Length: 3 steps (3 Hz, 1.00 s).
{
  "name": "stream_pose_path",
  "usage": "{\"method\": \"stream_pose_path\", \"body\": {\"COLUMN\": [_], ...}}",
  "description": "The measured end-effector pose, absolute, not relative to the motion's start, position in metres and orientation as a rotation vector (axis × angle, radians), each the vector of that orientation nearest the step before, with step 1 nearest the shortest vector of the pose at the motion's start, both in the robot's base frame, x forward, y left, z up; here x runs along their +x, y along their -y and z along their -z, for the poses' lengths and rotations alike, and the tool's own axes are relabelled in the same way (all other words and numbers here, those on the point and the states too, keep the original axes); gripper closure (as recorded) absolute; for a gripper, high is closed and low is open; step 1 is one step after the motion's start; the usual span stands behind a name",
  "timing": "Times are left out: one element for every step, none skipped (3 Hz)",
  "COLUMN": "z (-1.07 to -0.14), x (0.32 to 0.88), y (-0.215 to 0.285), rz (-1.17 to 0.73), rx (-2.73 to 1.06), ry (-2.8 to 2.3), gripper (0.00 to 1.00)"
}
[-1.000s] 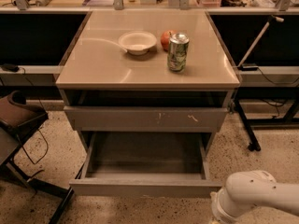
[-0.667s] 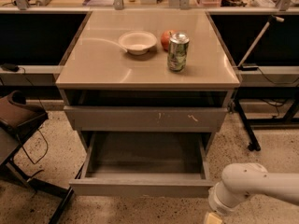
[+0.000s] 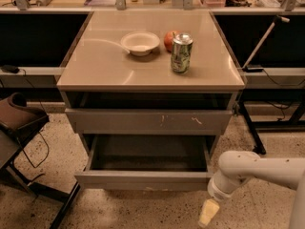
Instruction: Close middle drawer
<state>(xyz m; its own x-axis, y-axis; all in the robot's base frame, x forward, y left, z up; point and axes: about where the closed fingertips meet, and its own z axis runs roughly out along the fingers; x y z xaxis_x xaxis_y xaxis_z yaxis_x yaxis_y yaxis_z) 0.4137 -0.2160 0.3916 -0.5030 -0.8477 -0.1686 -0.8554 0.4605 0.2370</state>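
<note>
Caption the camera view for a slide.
Middle drawer open below the scratched front, end effector low by its right corner, bowl, apple and can on the countertop.

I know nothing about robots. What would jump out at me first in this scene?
The middle drawer stands pulled far out, showing its dark inside. At lower right a white robot arm juts in, with its gripper hanging low near the floor beside the drawer's right front corner. On the cabinet top sit a white bowl, a red apple and a green can.

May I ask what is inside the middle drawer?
Middle drawer: only bare dark floor visible; rear hidden beneath the upper drawer. The gripper hangs beside its front right corner.
</note>
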Motion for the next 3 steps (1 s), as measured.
{"method": "stream_pose_path", "body": {"z": [-0.4147,-0.4148,-0.4089], "x": [0.4795,0.4807,0.4878], "y": [0.1954,0.194,0.2017], "rz": [-0.348,-0.348,-0.365], "rx": [-1.538,-1.538,-1.508], "ry": [-2.679,-2.679,-2.699], "gripper": [0.0,0.0,0.0]}}
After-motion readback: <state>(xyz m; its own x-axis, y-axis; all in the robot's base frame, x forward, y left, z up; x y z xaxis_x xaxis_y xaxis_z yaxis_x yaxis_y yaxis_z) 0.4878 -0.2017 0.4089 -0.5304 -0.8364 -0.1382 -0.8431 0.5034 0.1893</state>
